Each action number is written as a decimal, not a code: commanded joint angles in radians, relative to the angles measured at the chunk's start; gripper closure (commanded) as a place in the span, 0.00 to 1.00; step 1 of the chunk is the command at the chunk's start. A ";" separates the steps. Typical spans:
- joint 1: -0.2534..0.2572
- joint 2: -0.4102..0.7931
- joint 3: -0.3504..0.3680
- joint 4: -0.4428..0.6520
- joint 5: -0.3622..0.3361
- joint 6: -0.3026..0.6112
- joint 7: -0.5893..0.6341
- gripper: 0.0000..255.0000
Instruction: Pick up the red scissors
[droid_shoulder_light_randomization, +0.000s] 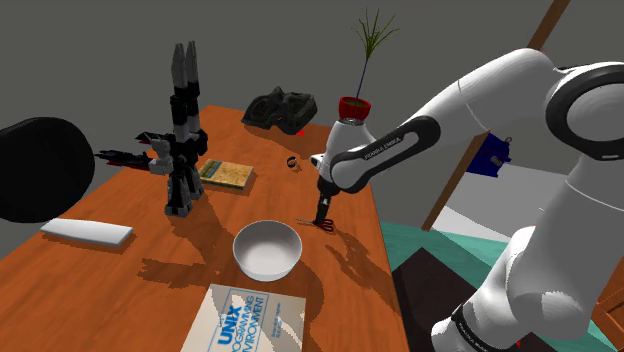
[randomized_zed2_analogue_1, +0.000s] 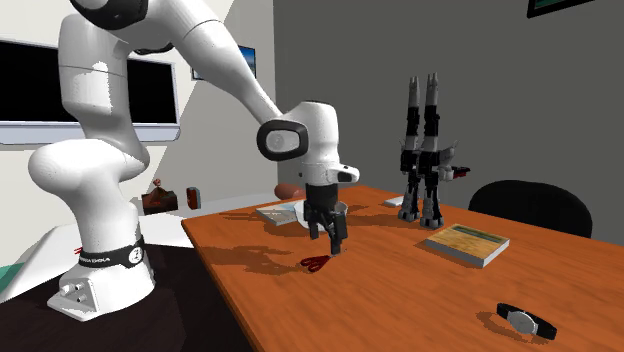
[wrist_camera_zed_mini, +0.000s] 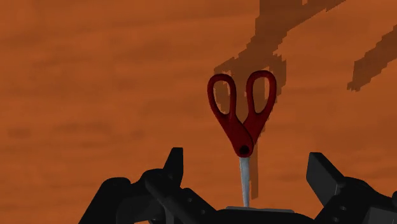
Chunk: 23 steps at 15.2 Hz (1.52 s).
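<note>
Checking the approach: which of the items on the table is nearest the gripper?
The red scissors, lying flat just below the open gripper, blade between fingers that don't touch it. The white bowl is next nearest but clearly apart.

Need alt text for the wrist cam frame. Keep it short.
Red scissors lie on a brown wooden table, with the blade pointing toward the end effector and the handles away from it. The open black fingers stand either side of the blade without touching it. Dark shadows fall across the table beyond the handles.
</note>
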<state>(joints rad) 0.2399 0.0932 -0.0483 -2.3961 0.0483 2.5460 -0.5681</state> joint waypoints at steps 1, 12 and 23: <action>0.001 0.029 0.003 -0.002 0.006 0.031 -0.006 0.00; 0.001 0.083 0.006 -0.005 0.014 0.087 -0.011 1.00; 0.001 0.012 0.003 0.000 0.003 0.012 -0.003 1.00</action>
<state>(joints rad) 0.2409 0.1175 -0.0449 -2.3954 0.0530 2.5697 -0.5727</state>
